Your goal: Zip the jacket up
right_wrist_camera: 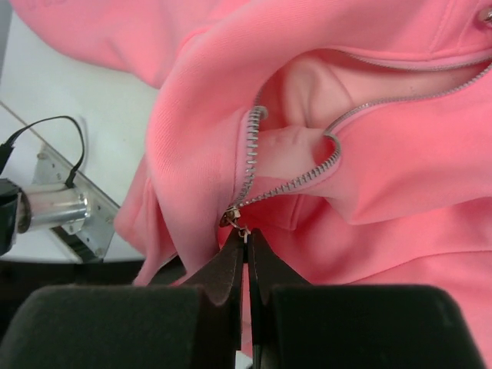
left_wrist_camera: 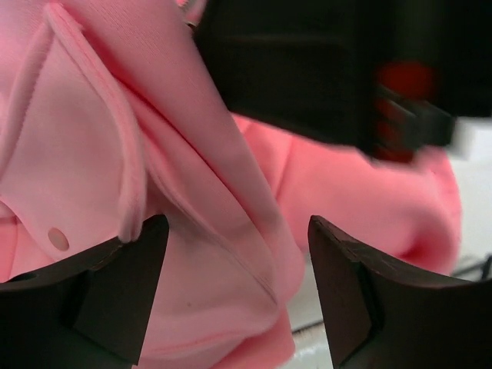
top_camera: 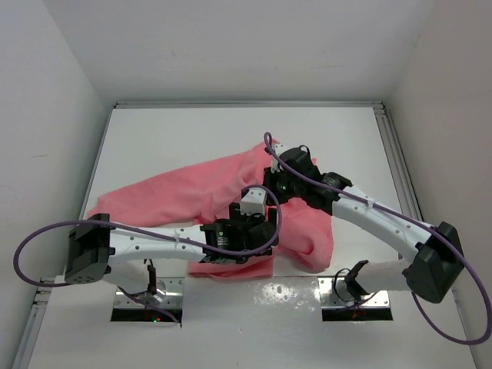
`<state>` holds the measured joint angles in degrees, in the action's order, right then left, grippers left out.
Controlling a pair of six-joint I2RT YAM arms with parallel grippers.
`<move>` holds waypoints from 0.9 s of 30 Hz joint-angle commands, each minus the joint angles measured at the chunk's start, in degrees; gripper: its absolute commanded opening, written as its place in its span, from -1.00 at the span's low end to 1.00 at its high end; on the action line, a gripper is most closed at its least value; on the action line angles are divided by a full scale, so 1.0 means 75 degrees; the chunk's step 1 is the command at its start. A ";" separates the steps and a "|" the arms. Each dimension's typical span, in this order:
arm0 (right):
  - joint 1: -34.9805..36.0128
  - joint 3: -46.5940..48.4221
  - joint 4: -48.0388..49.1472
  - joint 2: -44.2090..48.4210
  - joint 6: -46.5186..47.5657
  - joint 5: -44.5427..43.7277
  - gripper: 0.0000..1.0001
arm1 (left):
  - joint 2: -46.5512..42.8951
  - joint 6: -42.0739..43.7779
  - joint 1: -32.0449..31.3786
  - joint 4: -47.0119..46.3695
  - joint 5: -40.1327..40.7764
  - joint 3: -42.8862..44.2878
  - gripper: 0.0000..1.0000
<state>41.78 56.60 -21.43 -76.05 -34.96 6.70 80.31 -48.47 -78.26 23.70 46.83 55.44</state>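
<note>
Jacket (top_camera: 192, 192) lies crumpled across the middle of the white table (top_camera: 192, 131), one sleeve trailing out to the left, body bunched toward the right and near edge. Right gripper (right_wrist_camera: 246, 234) is closed, fingertips pinched together on the small metal zipper pull (right_wrist_camera: 241, 228) at the point where the two rows of zipper teeth (right_wrist_camera: 250, 154) meet. Above that point the rows part and curl away from each other, so most of the front reads as unzipped. The pinch there makes sense: the pull is the only part that can draw the rows together. Left gripper (left_wrist_camera: 238, 254) stands wide open with nothing clamped, its dark fingers (left_wrist_camera: 115, 292) straddling a fold of fabric near the lower front. It is probably placed to hold the cloth down below the pull so the zipper has something to run against, though no grip is made yet. Fabric is soft, matte salmon-pink fleece, thick enough to hold rounded folds and limp enough to slump. A raised, corded seam (left_wrist_camera: 127, 154) edges a paler panel, and a small round snap (left_wrist_camera: 58, 239) sits just beside the left finger. Teeth are fine, silvery and coil-like, bending easily with the cloth. Slack in the fabric could let the teeth buckle under a pull.
</note>
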 commanded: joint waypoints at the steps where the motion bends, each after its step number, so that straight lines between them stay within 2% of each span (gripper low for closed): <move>1: 0.0019 -0.0163 0.0490 0.0472 -0.0190 0.0360 -1.00 | 0.0190 0.0216 0.0274 -0.0558 0.0529 0.0073 0.40; 5: 0.0019 -0.0281 0.0432 0.0554 -0.0214 0.0641 -1.00 | 0.0178 0.0241 0.0672 -0.0794 0.0681 -0.0114 0.25; 8: 0.0019 -0.0445 0.0443 0.0741 -0.0225 0.0759 -1.00 | 0.0120 0.0170 0.0989 -0.0653 0.0869 -0.0243 0.02; 9: 0.0019 -0.0491 0.0420 0.0800 -0.0214 0.0736 -1.00 | -0.0008 0.0216 0.0989 -0.0630 0.1078 -0.0313 -0.39; 11: 0.0019 -0.0574 0.0292 0.0940 -0.0144 0.0619 -1.00 | -0.0265 0.0275 0.1036 -0.0339 0.1267 -0.0337 -0.92; 12: 0.0019 -0.0585 0.0187 0.0987 -0.0109 0.0526 -1.00 | -0.0371 0.0182 0.1024 -0.0093 0.1396 -0.0349 -1.00; 17: 0.0031 -0.0621 -0.0037 0.1292 0.0091 -0.0421 -1.00 | -0.1378 -0.0334 0.1036 0.1592 0.1655 -0.0700 -1.00; 22: 0.0008 -0.0410 -0.0084 0.1270 0.0360 -0.1593 -1.00 | -0.3554 -0.0803 0.1036 0.3176 0.1362 -0.0935 -1.00; 23: -0.0027 -0.0363 -0.0072 0.1211 0.0419 -0.2165 -1.00 | -0.3827 -0.0792 0.1036 0.3319 0.1280 -0.0831 -1.00; 27: -0.0448 0.0011 -0.0143 0.0602 0.0641 -0.2940 -1.00 | -0.4801 -0.0604 0.1036 0.4103 0.1384 -0.0142 -1.00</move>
<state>42.17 53.76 -20.23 -69.14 -33.15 -0.97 49.39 -53.04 -71.46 43.88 51.68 49.47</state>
